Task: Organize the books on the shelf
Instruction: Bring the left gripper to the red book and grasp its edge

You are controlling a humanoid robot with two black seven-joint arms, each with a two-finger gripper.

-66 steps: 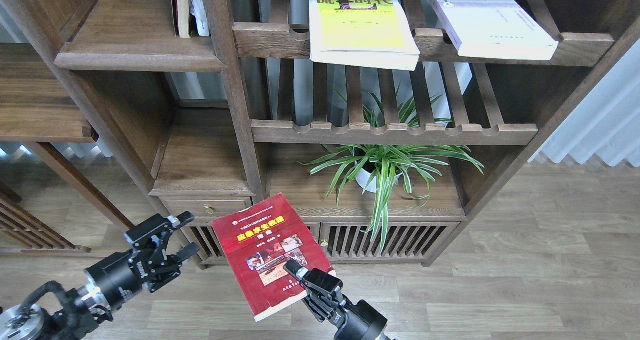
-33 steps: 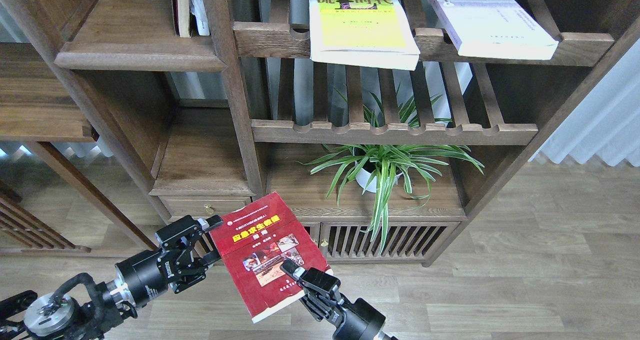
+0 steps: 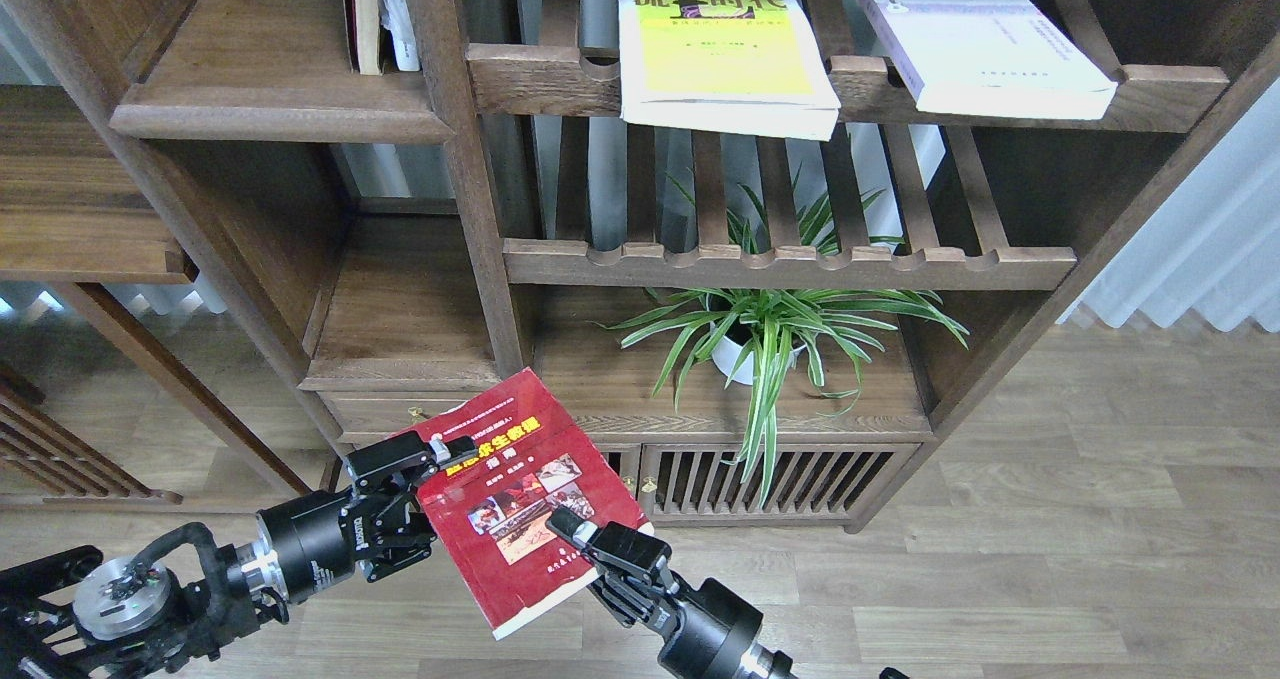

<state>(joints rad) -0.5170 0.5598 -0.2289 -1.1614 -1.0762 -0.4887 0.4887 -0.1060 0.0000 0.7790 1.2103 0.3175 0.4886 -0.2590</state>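
Pinching the red book point(image 3: 520, 499) by its edges, my right gripper point(image 3: 585, 544) and left gripper point(image 3: 425, 484) could twist it loose if they pull unevenly.

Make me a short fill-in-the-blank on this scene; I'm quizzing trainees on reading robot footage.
1. The right claw grips the ____ book.
2. The yellow-green book lies on a ____ rack.
3. The left claw is at the held book's ____ edge.
4. The potted plant stands ____ the slatted racks.

Missing words: red; slatted; left; below

Wooden bookcase point(image 3: 420, 369) directly on pale plank floor point(image 3: 1050, 569)
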